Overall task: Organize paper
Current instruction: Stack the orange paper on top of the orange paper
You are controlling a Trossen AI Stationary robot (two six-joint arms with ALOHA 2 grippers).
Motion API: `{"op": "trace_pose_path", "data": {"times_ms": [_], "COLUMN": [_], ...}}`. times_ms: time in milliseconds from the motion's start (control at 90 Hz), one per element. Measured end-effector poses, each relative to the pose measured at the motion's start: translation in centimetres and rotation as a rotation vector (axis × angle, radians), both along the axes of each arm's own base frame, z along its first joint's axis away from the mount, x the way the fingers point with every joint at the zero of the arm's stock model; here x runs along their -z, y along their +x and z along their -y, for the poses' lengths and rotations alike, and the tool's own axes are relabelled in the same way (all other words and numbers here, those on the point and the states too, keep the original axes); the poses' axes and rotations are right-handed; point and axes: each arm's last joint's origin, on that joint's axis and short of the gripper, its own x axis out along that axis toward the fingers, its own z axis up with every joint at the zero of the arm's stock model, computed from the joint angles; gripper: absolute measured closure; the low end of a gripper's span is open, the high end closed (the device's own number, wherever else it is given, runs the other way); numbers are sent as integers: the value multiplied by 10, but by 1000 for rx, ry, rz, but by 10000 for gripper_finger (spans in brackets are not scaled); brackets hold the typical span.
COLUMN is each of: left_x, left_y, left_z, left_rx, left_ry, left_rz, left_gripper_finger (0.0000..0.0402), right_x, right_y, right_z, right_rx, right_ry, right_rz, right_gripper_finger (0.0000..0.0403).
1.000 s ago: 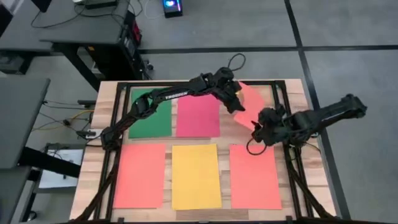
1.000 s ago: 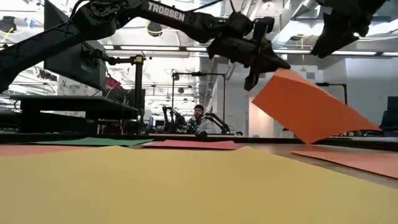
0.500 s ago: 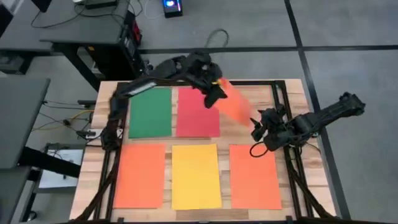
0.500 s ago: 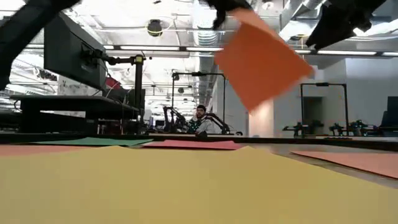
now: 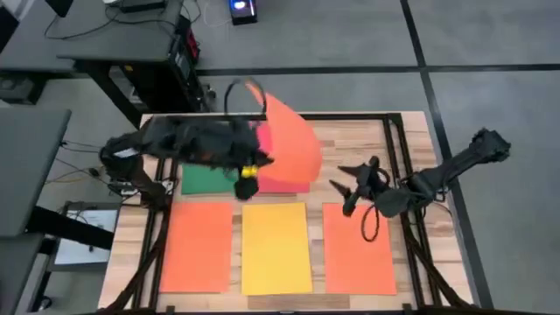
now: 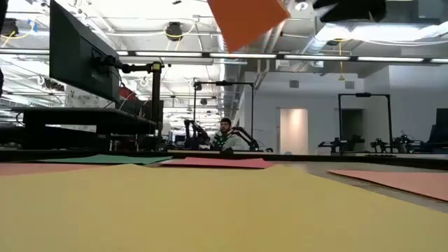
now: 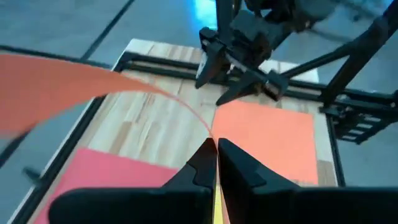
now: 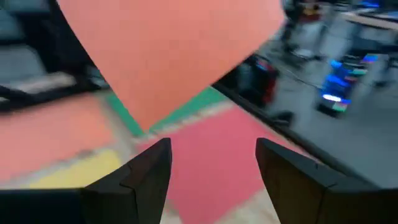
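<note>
Orange sheet (image 5: pixel 289 140) is airborne over the tabletop's far middle, above the pink-red sheet (image 5: pixel 293 182), pinched at one corner by the left gripper (image 7: pixel 216 163), fingers closed tight on it. Green sheet (image 5: pixel 203 180) sits near the far left; orange sheet, yellow sheet (image 5: pixel 276 248) and another orange sheet line the near edge. Right gripper (image 5: pixel 353 187) hovers near the far right area, fingers spread wide, empty. Step looks like mid-transfer; next move likely needs lowering the sheet flat, edges squared.
</note>
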Motion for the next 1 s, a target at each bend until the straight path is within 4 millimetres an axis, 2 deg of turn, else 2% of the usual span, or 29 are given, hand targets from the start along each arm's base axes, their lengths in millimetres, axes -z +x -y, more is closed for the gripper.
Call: {"op": "trace_pose_path", "data": {"times_ms": [111,233,344,433,522,644,833,1000], "left_x": [14,35,52,64,75,92,115,137], "left_y": [-11,-24,-38,-48,-54,-60,-65,-70], "left_z": [45,92,124,142,153,160,161,167], "left_rx": [-23,-52,-102,-134,-164,-211,-299,-329], "left_ry": [8,-10,-41,-77,-115,-152,-168,-163], "left_rz": [-38,-37,2,31,46,27,-17,-39], "left_gripper_finger": [401,401,401,401,401,401,401,401], "right_x": [24,52,83,104,121,130,132,130], "right_y": [4,6,8,17,28,43,67,80], "right_z": [-3,3,15,19,13,1,-13,-18], "right_rx": [-177,-381,-371,-354,-376,-427,-486,-488], "right_ry": [140,299,450,568,613,616,605,583], "right_rz": [116,312,384,361,321,336,339,311], "right_gripper_finger": [181,181,181,182,182,182,182,181]}}
